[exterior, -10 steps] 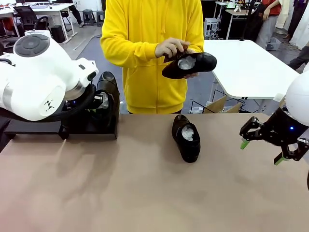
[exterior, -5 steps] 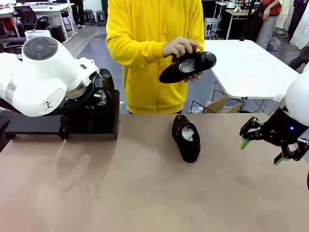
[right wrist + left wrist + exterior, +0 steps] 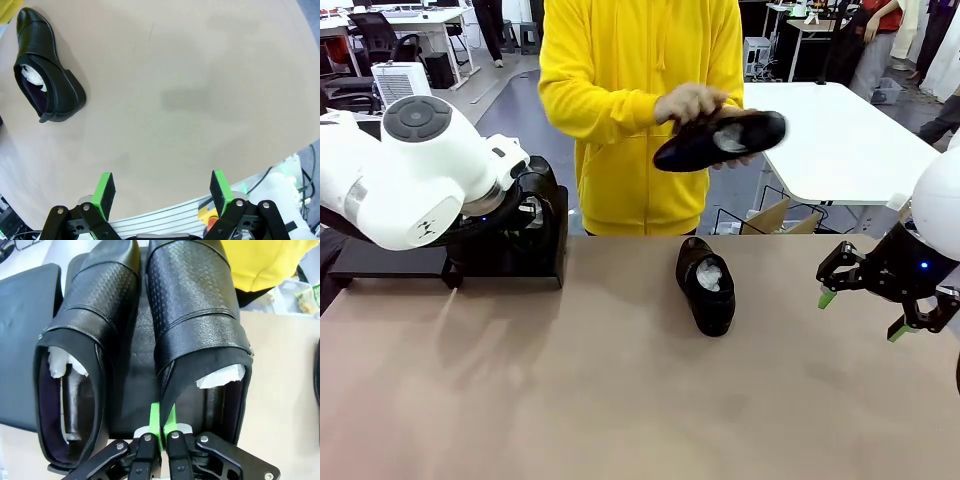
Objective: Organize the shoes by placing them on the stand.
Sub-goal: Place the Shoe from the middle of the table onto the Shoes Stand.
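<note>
front view: person's hand point(image 3: 688, 100) has swung the held shoe point(image 3: 720, 140) rightward

Four glossy black low-cut dress shoes, each stuffed with crumpled white paper. Two stand upright side by side on the stand point(image 3: 22, 340), a low matte-black platform, with their toes pointing away from the left fingers point(image 3: 156, 421). The pinched shoe point(image 3: 195, 330) has the inner edge of its heel collar clamped between those fingers. The neighbour shoe point(image 3: 85, 360) stands just beside it, on the fingers' other side. The lone shoe point(image 3: 706, 285) rests upright on the tabletop point(image 3: 620, 400), well apart from the spread right fingers point(image 3: 106, 190), with its heel end nearer them. The lifted shoe point(image 3: 720, 140), blurred, lies roughly level in a person's hands point(image 3: 688, 100), farther off.
</note>
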{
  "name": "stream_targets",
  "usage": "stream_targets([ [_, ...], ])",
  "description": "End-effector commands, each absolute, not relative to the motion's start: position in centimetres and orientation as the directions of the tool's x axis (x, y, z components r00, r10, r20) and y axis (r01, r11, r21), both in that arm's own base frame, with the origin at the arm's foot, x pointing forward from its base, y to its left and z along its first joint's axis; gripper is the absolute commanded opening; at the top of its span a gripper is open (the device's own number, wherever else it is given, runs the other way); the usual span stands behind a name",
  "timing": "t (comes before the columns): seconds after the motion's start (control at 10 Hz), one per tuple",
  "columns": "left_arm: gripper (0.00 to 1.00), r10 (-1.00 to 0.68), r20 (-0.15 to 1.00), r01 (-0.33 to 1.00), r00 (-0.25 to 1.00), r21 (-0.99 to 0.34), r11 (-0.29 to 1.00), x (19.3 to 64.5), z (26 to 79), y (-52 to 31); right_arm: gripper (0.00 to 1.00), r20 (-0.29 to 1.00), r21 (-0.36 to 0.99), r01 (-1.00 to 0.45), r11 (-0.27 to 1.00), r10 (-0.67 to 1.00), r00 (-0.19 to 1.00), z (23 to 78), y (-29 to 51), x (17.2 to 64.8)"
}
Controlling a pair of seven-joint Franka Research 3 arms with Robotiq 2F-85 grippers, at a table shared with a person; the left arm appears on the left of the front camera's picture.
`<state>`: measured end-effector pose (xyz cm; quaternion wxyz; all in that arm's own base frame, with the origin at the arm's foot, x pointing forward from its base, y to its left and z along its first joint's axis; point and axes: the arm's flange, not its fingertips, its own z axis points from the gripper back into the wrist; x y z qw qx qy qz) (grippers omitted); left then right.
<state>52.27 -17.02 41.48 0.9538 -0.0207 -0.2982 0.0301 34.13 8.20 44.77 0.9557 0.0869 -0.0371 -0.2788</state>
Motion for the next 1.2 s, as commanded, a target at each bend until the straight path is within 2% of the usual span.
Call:
stream_targets([
  [0.0, 0.00, 0.089, 0.595, -0.062, 0.799, -0.066, 0.996, 52.7, 41.5, -17.5, 1.00, 0.024, 0.190, 0.511, 0.839, -0.524, 0.851, 44.8, 8.0, 34.2],
  [0.1, 0.10, 0.091, 0.592, -0.061, 0.801, -0.070, 0.996, 52.7, 41.6, -17.4, 1.00, 0.024, 0.190, 0.511, 0.839, -0.524, 0.851, 44.8, 8.0, 34.2],
  [0.5, 0.87, 0.100, 0.626, -0.067, 0.773, -0.075, 0.995, 52.8, 42.6, -16.9, 1.00, 0.024, 0.190, 0.511, 0.839, -0.524, 0.851, 44.8, 8.0, 34.2],
  [0.6, 1.00, 0.098, 0.639, -0.065, 0.763, -0.075, 0.995, 52.7, 43.2, -16.8, 1.00, 0.024, 0.190, 0.511, 0.839, -0.524, 0.851, 44.8, 8.0, 34.2],
  [0.8, 1.00, 0.090, 0.668, -0.043, 0.739, -0.086, 0.995, 51.3, 45.8, -17.2, 1.00, 0.024, 0.190, 0.511, 0.839, -0.524, 0.851, 44.8, 8.0, 34.2],
  [1.0, 1.00, 0.118, 0.615, -0.057, 0.779, -0.118, 0.991, 48.8, 49.2, -17.6, 1.00, 0.024, 0.190, 0.511, 0.839, -0.524, 0.851, 44.8, 8.0, 34.2],
  [1.1, 1.00, 0.091, 0.649, -0.038, 0.755, -0.095, 0.995, 51.8, 46.2, -17.5, 1.00, 0.024, 0.190, 0.511, 0.839, -0.524, 0.851, 44.8, 8.0, 34.2],
])
